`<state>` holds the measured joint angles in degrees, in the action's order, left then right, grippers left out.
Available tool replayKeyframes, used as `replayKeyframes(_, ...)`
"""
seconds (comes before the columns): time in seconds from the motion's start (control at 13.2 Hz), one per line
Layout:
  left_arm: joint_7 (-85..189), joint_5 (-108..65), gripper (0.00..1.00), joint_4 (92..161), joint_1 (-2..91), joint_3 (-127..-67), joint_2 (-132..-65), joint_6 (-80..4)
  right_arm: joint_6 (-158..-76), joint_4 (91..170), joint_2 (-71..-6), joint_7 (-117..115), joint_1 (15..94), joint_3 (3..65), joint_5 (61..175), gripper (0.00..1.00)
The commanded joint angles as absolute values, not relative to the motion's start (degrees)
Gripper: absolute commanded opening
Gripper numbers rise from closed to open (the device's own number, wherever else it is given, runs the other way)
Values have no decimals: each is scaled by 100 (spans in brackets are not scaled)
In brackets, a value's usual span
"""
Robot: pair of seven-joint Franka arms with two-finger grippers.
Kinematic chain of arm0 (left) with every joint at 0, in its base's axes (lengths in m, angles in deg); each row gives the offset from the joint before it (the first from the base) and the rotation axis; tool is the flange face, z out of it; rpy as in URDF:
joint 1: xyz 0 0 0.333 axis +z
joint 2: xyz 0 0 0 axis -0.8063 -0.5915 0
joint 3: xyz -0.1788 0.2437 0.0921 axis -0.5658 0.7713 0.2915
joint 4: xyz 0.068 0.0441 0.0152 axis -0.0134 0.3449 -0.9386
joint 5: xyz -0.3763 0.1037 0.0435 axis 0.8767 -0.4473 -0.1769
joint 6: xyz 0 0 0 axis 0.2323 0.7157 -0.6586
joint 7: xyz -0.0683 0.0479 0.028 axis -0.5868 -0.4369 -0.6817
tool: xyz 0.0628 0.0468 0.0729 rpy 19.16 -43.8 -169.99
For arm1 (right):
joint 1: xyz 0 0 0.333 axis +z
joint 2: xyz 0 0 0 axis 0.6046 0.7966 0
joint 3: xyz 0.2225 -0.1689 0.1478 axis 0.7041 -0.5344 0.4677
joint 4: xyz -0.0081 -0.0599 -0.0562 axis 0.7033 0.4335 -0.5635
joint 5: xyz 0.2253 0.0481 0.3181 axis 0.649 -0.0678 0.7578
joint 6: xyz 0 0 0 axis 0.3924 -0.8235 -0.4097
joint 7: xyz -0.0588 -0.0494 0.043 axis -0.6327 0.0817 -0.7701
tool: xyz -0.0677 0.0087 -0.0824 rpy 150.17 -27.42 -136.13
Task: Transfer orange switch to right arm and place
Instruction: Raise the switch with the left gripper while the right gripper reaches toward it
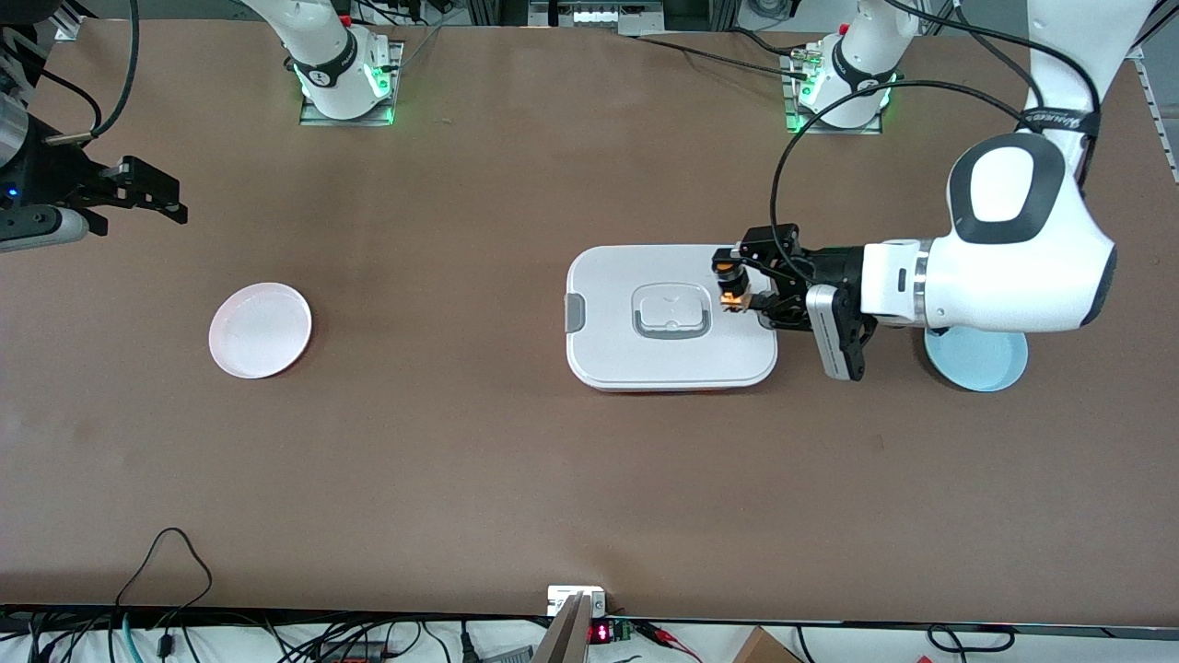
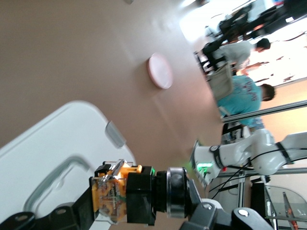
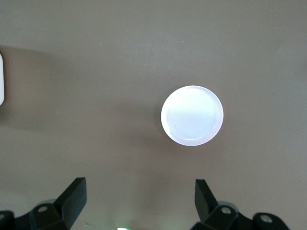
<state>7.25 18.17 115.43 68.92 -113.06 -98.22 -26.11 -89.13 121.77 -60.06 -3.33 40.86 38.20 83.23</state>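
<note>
My right gripper (image 1: 147,195) is waiting with its fingers (image 3: 72,196) spread wide and nothing in them, hanging over the bare table at the right arm's end, with the pink plate (image 1: 261,330) on the table near it. Toward the middle, the white lidded container (image 1: 671,318) is sitting flat, and my left gripper (image 1: 737,285) is hovering over its edge, clenching the orange switch (image 1: 731,284), while the light-blue plate (image 1: 978,359) is lying under my left arm

A white lidded box (image 1: 671,318) (grey handle on top) sits between a pink plate (image 1: 260,330) and a blue plate (image 1: 986,364).
</note>
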Motion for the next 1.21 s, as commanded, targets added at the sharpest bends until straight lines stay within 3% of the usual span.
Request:
replayKeyframes(0.0,-510,2611,21,11573,6816,-11366,-10003,-2823,-8816,12074,-5913,-336,4142,3846,8419,100)
replayKeyframes(0.45,-3754,4386,17,12003,6227,-11358,-10179,-3525,-8711,12161,-5282,-232,4063,3811,11278,100)
replayKeyframes(0.83,-5136,5582,14,12312,5498,-11358,-10232,-4808,-8807,12443,-4543,-275,4159,3829,13821,100)
replayKeyframes(1.13,-5410,6128,14,12312,5321,-11358,-10285,-4871,-9219,13118,-4392,-328,4325,3846,15421,100)
